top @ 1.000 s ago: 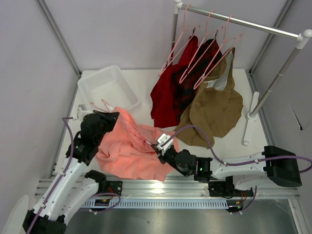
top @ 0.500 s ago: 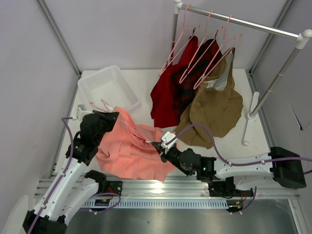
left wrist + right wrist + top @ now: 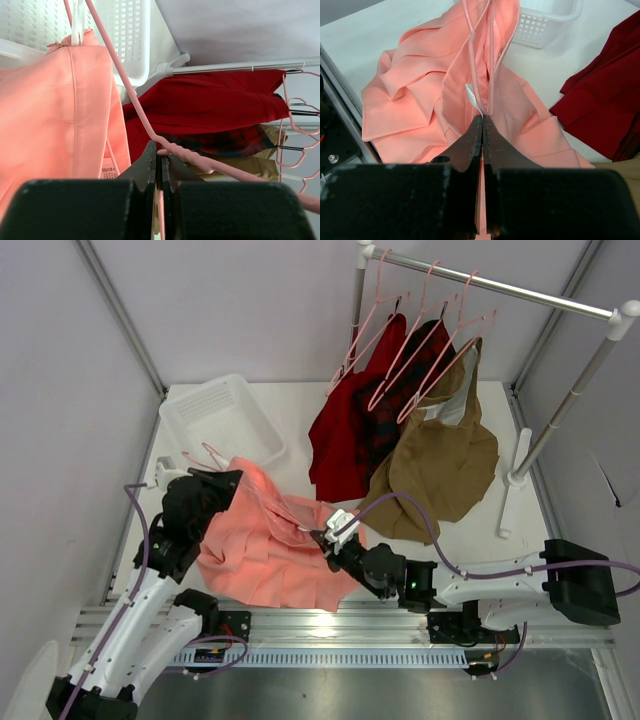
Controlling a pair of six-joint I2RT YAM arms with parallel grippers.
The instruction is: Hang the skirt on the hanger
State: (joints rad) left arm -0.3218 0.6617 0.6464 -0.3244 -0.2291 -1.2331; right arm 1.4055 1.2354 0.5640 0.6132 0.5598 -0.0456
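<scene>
Pinched hanger [image 3: 135, 107] with left gripper [image 3: 160, 155], at the same height as a second ago; clamped skirt [image 3: 410, 100] edge with right gripper [image 3: 482, 120]. Kept skirt heaped on worktop [image 3: 290, 405], hanger across it, threading barely advanced.

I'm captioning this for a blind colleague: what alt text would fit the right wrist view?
The right hand, jaws shut, touches a salmon-pink skirt crumpled on a white table, right where the pale-pink hanger lying in its folds ends. A white basket and a dark red garment lie beyond.
</scene>
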